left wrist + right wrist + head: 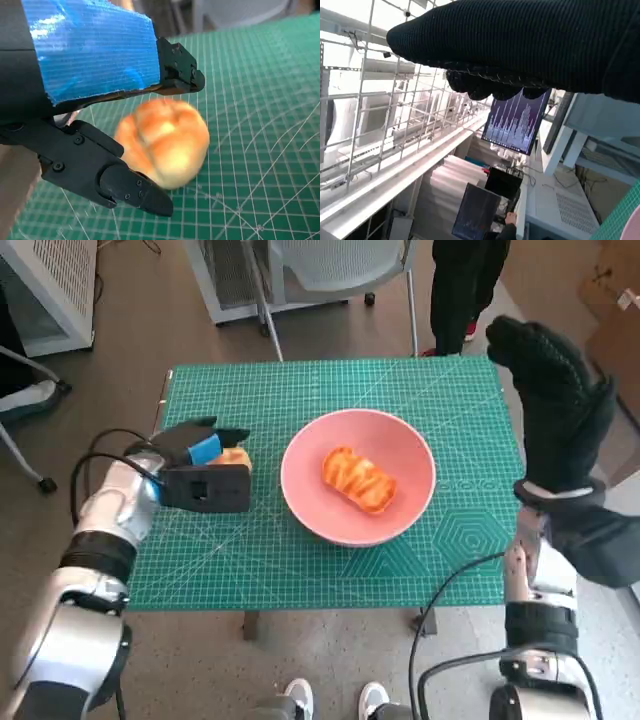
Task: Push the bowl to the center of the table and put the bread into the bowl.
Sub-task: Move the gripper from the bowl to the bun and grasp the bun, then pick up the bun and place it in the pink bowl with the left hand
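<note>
Pink bowl [358,476] sits about mid-table on the green cutting mat [300,390], centre of the head frame, and it already has one golden pastry [358,480] lying in it, long axis running from upper left to lower right. So I judge the push is done and the bread is what remains. I've got a second piece, a round bread roll [234,457], over at the left of the head frame, well apart from the bowl's left rim, right in among the fingers of my left hand [200,472]. In the left wrist view the bread roll [164,141] lies between the black fingers [130,187] on one side and the taped upper part [90,45] on the other; the fingers stand apart around it, and I can't tell whether they're actually pinching it or just bracketing it. My right hand [553,400] is raised at the right edge of the frame, off the mat's corner, holding nothing, fingers loosely together. Left hand is clearly the nearer one, and the bowl lies to its right in frame, so that's the way the carry would go.
</note>
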